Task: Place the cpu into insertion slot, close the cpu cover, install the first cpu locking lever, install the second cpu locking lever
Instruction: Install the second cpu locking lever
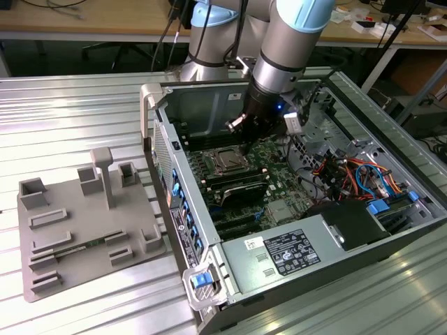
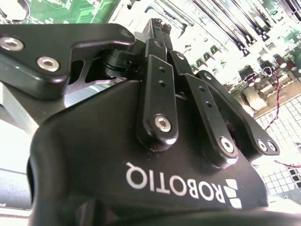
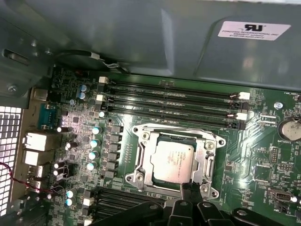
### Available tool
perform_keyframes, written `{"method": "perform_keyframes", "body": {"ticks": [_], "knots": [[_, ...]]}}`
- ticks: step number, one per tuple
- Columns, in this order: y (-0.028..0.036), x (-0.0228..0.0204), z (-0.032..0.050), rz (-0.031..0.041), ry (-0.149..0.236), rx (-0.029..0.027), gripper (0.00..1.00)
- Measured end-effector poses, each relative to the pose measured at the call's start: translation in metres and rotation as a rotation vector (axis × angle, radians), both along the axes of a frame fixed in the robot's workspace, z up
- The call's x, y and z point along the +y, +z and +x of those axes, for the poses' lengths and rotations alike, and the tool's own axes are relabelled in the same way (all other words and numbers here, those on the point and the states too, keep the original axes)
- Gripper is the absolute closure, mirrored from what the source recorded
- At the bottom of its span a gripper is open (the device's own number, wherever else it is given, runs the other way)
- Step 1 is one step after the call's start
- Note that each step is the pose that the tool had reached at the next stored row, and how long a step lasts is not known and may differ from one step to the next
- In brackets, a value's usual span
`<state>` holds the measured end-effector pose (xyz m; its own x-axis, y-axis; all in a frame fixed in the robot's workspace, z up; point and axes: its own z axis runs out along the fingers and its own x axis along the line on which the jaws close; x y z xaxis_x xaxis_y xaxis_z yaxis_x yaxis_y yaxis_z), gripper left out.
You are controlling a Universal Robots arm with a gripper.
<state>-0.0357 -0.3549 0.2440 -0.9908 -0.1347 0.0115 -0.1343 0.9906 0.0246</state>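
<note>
Silvery metal topped one small square cpu (image 3: 173, 159), which lay flat inside the one square insertion slot (image 3: 141, 165) on the green motherboard (image 3: 263, 155). One thin silvery cpu cover (image 3: 201, 160) framed the chip and lay closed down around it. Four long black memory slots (image 3: 171, 101) ran side by side just beyond the socket. One black pincer (image 3: 190, 189) hung right at the socket's edge with its fingertips drawn together, clamped on nothing visible. In the exterior view, the open computer case (image 1: 209, 276) sat on a ribbed metal desk (image 1: 70, 112) beside one grey plastic fixture tray (image 1: 84, 230).
</note>
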Motion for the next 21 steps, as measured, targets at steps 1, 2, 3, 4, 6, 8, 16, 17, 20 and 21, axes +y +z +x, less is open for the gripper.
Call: {"method": "perform_keyframes", "body": {"ticks": [1, 2, 3, 4, 6, 8, 16, 17, 20, 21], "knots": [[0.0001, -0.0007, 0.0014, 0.0003, 0.000, 0.0017, 0.89], [0.0001, -0.0015, 0.0030, 0.0005, 0.000, 0.0034, 0.89], [0.0000, -0.0029, 0.0044, 0.0014, 0.000, 0.0051, 0.89], [0.0001, -0.0047, 0.0053, 0.0027, 0.000, 0.0067, 0.89], [0.0000, -0.0086, 0.0062, 0.0053, 0.000, 0.0086, 0.89], [-0.0001, -0.0116, 0.0065, 0.0056, 0.000, 0.0091, 0.89], [-0.0004, -0.0182, 0.0065, 0.0056, -0.001, 0.0093, 0.89], [-0.0004, -0.0187, 0.0065, 0.0056, -0.001, 0.0093, 0.89], [-0.0005, -0.0194, 0.0065, 0.0056, -0.001, 0.0093, 0.89], [-0.0005, -0.0200, 0.0065, 0.0055, -0.001, 0.0093, 0.89]]}}
